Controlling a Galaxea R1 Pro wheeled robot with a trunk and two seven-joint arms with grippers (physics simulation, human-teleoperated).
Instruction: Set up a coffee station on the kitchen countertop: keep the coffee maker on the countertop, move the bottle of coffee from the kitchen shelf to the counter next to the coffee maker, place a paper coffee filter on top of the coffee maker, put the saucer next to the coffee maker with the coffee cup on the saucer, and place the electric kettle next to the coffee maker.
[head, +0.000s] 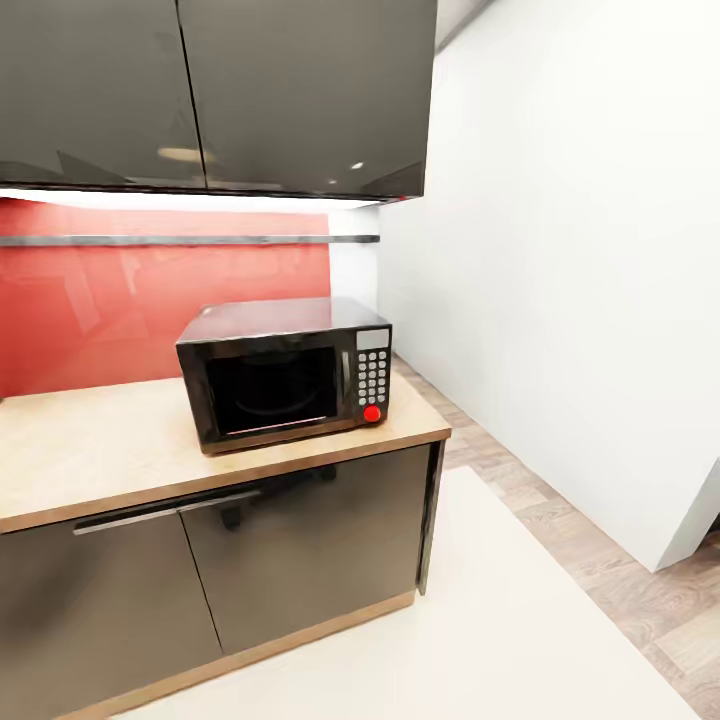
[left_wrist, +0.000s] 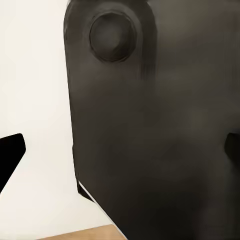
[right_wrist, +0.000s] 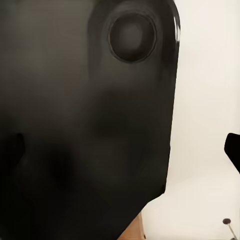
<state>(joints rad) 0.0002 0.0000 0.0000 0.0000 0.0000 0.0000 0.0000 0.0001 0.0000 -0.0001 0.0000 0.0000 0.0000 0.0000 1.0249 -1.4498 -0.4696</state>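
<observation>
The kitchen countertop (head: 90, 450), light beige wood-look, ends at the right over dark grey cabinets (head: 300, 540). Above it the thin dark kitchen shelf (head: 190, 240) runs along the red backsplash; the stretch in view carries nothing. My left gripper (left_wrist: 121, 150) is open, one black fingertip (left_wrist: 10, 155) at each side edge of the left wrist view, with a dark rounded part of my own body close behind. My right gripper (right_wrist: 124, 147) is open too, one fingertip (right_wrist: 233, 150) against pale floor, the other dim against the dark body.
A black microwave (head: 285, 372) with a red button stands near the counter's right end. Glossy dark wall cabinets (head: 215, 95) hang above. A white wall (head: 560, 280) closes the right side. A pale rug (head: 480, 620) lies on wood flooring (head: 660, 600) before the cabinets.
</observation>
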